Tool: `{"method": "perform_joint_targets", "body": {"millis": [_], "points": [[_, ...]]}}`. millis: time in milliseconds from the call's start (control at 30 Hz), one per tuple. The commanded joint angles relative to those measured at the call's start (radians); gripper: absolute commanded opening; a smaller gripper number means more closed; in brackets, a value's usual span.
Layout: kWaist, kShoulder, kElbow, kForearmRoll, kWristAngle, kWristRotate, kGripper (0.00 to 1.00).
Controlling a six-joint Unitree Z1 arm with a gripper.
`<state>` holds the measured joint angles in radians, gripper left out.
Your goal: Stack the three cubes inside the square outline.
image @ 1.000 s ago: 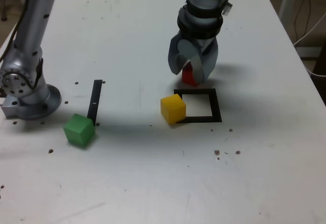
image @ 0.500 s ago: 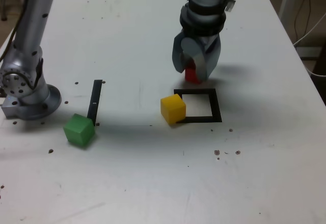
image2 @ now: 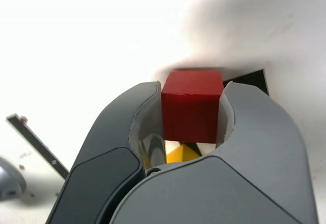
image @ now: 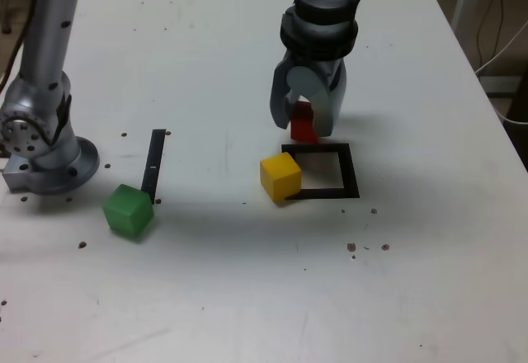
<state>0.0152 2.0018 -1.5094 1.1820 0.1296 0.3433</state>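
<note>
The red cube (image: 303, 121) (image2: 192, 104) sits clamped between my gripper's (image: 304, 125) (image2: 192, 113) two grey jaws, which are shut on it. It hangs just above the far edge of the square outline (image: 350, 169) (image2: 252, 76). A yellow cube (image: 280, 176) (image2: 182, 154) rests on the table against the outline's left side in the exterior view. Far to that view's left, the green cube (image: 128, 210) lies alone on the table.
A narrow black strip (image: 153, 162) (image2: 36, 144) lies on the white table (image: 223, 66) just behind the green cube. The arm's grey base (image: 37, 144) stands at the exterior view's left edge. Small dark specks dot the tabletop.
My gripper has closed on the red cube and lifted it slightly off the table, just behind the square outline. The yellow and green cubes have not moved.
</note>
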Motion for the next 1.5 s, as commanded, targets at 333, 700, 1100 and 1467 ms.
{"method": "perform_joint_targets", "body": {"millis": [333,700,1100,1467], "points": [[-0.081,-0.014,-0.045,0.053,-0.034,-0.188,0.06],[-0.108,0.013,-0.05,0.024,-0.037,-0.216,0.06],[-0.109,0.033,-0.019,-0.072,-0.038,-0.244,0.07],[-0.111,0.037,0.015,-0.108,-0.042,-0.28,0.07]]}}
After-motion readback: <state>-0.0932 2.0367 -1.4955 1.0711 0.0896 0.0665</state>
